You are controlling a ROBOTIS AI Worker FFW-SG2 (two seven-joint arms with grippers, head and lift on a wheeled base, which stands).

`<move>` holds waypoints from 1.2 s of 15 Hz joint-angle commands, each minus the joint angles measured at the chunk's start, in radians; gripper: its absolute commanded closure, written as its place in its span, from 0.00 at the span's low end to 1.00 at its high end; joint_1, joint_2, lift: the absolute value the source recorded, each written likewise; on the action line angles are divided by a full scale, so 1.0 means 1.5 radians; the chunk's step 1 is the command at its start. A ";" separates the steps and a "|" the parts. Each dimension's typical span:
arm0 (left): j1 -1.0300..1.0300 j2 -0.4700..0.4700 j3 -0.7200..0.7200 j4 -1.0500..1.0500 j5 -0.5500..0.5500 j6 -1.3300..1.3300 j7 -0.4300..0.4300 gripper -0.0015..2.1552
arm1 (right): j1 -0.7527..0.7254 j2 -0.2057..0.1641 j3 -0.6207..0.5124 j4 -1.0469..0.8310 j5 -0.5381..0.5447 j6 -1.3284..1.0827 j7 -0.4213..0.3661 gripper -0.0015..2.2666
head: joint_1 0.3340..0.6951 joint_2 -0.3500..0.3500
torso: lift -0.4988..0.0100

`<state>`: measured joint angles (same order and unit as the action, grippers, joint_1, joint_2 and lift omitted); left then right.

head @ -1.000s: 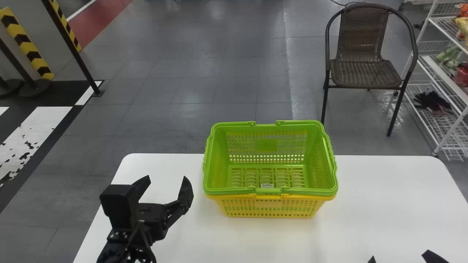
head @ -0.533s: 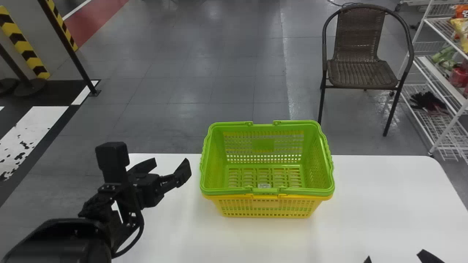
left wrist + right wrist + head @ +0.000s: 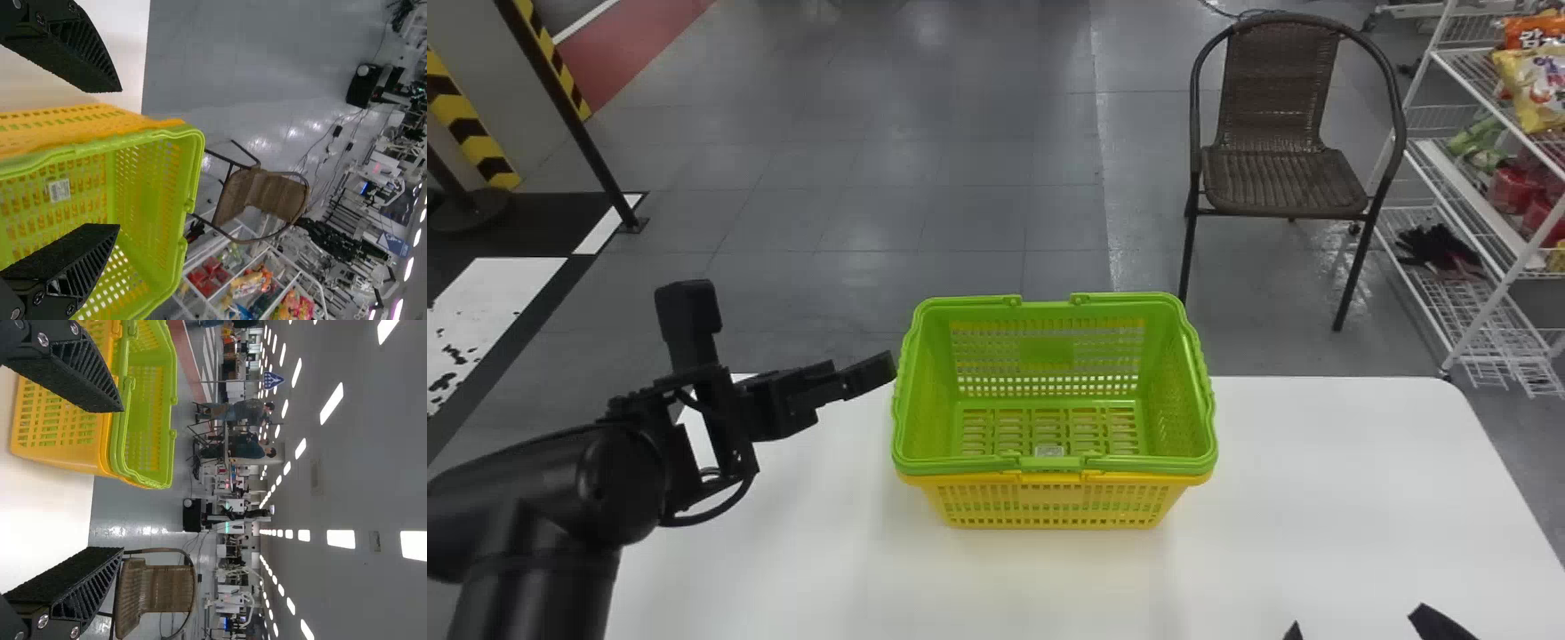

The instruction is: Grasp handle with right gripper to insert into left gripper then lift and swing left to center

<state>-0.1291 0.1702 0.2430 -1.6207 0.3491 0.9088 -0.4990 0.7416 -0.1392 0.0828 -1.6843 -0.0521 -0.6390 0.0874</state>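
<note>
A green basket (image 3: 1047,354) sits nested in a yellow basket (image 3: 1063,516) on the white table, with its green handle (image 3: 1049,464) folded flat along the rim. Just left of the rim is my left gripper (image 3: 879,368), seen from the side. The left wrist view gives that gripper (image 3: 120,157) open, one finger in front of the green basket (image 3: 150,177) and the other over the table. At the table's near right, my right gripper (image 3: 1357,620) shows only its fingertips. It stands apart from the baskets, open and empty; in its own view the gripper (image 3: 123,479) has both fingers spread.
The white table (image 3: 1334,480) extends around the baskets, with its far edge behind them. Beyond it stand a brown wicker chair (image 3: 1280,178) and a white wire shelf (image 3: 1467,204) holding packets. A black post (image 3: 569,116) rises from the floor at the left.
My left arm has come further into view, its wrist moving forward and its gripper turning side-on close to the green rim. The baskets and background have shifted left in the head view.
</note>
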 commanded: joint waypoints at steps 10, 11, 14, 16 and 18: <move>-0.207 0.018 -0.005 0.325 -0.036 0.067 -0.126 0.03 | 0.011 0.001 -0.003 -0.004 0.001 -0.004 0.000 0.03 | 1.00 0.60 | 0.98; -0.211 0.018 -0.016 0.333 -0.038 0.065 -0.127 0.03 | 0.011 0.001 -0.003 -0.004 0.001 -0.004 0.000 0.03 | 1.00 0.60 | 0.98; -0.213 0.012 -0.027 0.342 -0.045 0.054 -0.127 0.03 | 0.011 0.001 -0.005 -0.003 0.000 -0.002 0.000 0.03 | 1.00 0.58 | 0.98; -0.213 0.008 -0.033 0.343 -0.041 0.054 -0.127 0.03 | 0.011 0.001 -0.007 -0.002 0.000 -0.004 -0.001 0.03 | 1.00 0.56 | 0.98; -0.213 0.005 -0.035 0.344 -0.041 0.054 -0.127 0.03 | 0.011 0.001 -0.008 -0.001 0.000 -0.006 0.000 0.03 | 1.00 0.55 | 0.98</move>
<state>-0.4479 0.1812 0.1919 -1.1065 0.2865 0.9903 -0.6902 0.7577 -0.1381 0.0713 -1.6876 -0.0522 -0.6456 0.0861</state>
